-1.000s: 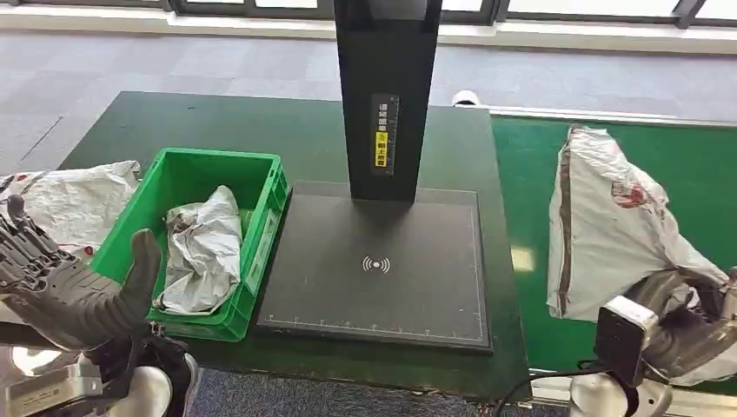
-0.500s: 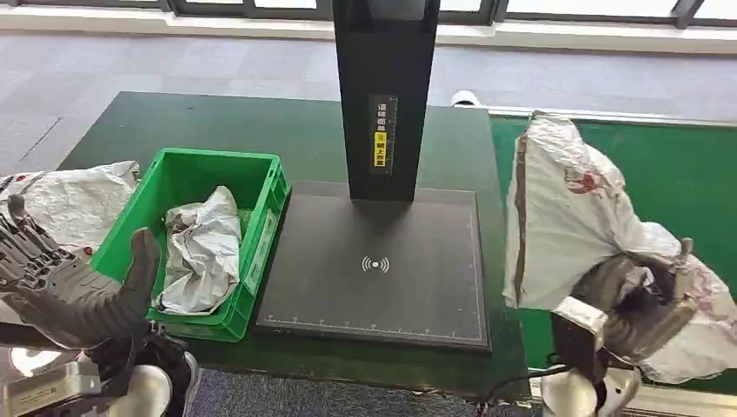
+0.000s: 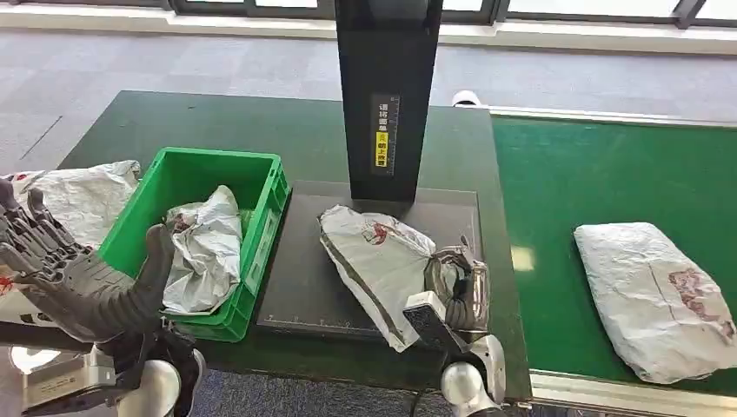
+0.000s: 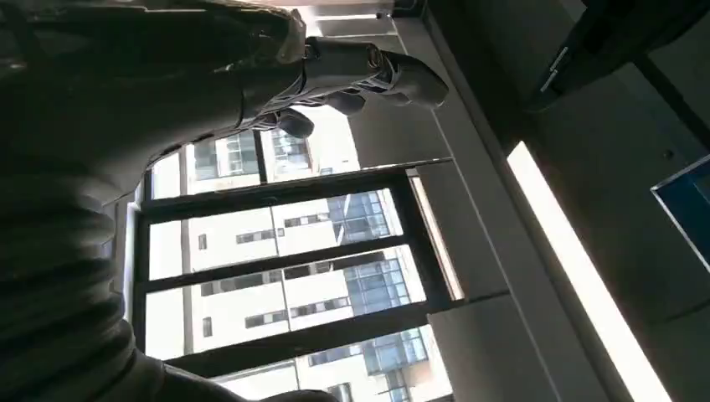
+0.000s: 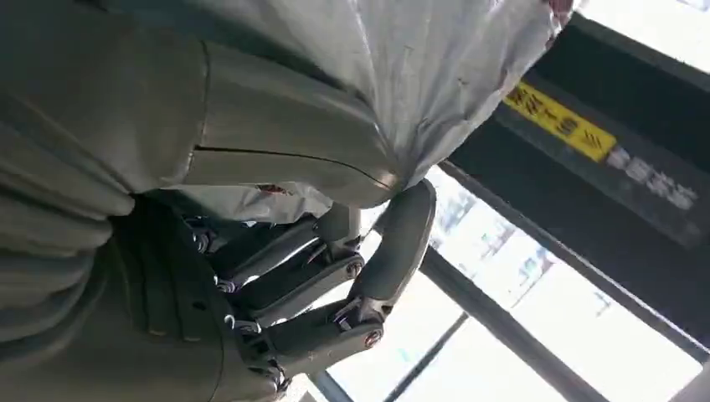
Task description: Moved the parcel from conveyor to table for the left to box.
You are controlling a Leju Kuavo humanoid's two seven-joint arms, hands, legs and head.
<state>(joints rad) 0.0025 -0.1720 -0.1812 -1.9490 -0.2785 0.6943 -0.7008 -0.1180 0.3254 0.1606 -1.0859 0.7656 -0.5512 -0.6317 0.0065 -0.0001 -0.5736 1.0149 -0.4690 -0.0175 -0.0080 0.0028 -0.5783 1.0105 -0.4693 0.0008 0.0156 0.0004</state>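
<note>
A white plastic parcel with a red mark lies over the black scanner pad on the dark table. My right hand grips its near right end; the right wrist view has the parcel's film pressed between thumb and fingers. My left hand hovers open, fingers spread, at the near left of the green crate. In the left wrist view that hand holds nothing. Another white parcel lies on the green conveyor.
The crate holds a crumpled grey-white parcel. Another white bag lies on the table left of the crate. A black scanner post rises behind the pad. The table's front edge runs just past the pad.
My right hand has carried the parcel leftward off the conveyor and down onto the scanner pad. The other parcel on the belt is now in clear view. My left hand has shifted slightly.
</note>
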